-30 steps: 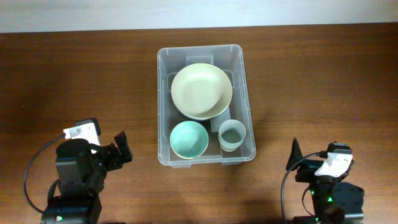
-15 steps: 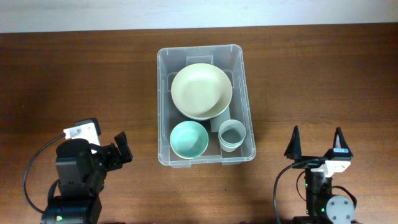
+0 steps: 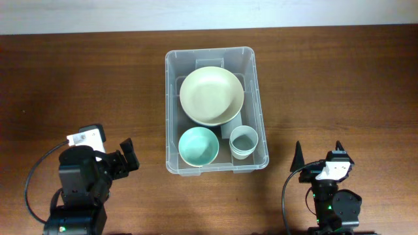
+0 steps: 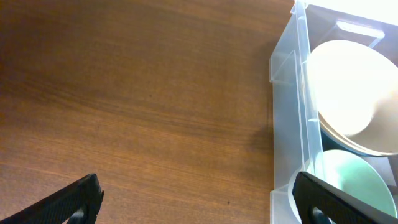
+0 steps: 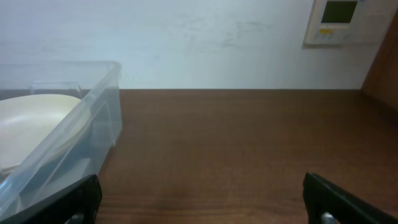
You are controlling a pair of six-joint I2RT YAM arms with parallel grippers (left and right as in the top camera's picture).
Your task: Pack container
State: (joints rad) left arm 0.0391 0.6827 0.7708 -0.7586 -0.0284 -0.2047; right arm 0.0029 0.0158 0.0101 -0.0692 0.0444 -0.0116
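While left hand [image 4: 196,191] and right hand [image 3: 319,152] gape empty, the container [image 3: 170,117] looks clear, rectangular (rounded corners).

We see a dark wooden table [image 3: 339,85] meeting a white wall [image 5: 199,37] with a small control panel [image 5: 339,22], and a large cream bowl [image 3: 211,95], a small teal bowl [image 3: 198,145] and a pale cup [image 3: 243,141] close together.

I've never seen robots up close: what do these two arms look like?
The left arm and right arm are black, each with a white camera block at the wrist, pointed black fingers and a looping black cable. The right one shows small green lights.
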